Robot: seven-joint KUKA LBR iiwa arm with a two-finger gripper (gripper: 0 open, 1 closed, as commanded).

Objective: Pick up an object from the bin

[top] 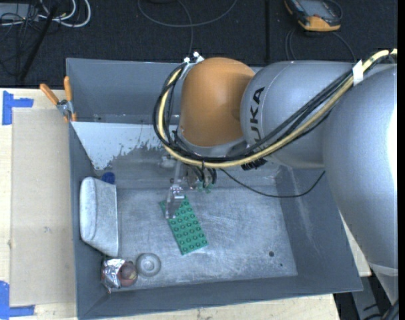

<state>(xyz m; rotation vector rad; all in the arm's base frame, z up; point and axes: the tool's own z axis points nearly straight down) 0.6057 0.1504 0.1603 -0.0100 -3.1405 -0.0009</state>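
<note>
Green studded plate (186,227) lies flat, studs up, on the bin (255,235) floor, right of the pale oblong pad (99,213). Long axis: upper-left to lower-right. Gripper (177,196) hangs over its upper-left end, possibly touching; how far open it is, cannot tell. Judged: positioned over the plate; grasp unconfirmed, lift left.

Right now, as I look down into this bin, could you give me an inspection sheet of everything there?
Surface: grey metal bin, floor scuffed.
Job's things: green studded plate, mid-bin.
Clutter: white oblong pad by the left wall; foil-wrapped lump and round cap in the lower-left corner; small blue bit.
Grippers: gripper over the plate's upper end.
Cables: yellow and black cables loop round the orange wrist cover.
Surroundings: dark floor, loose wires, orange device.
</note>
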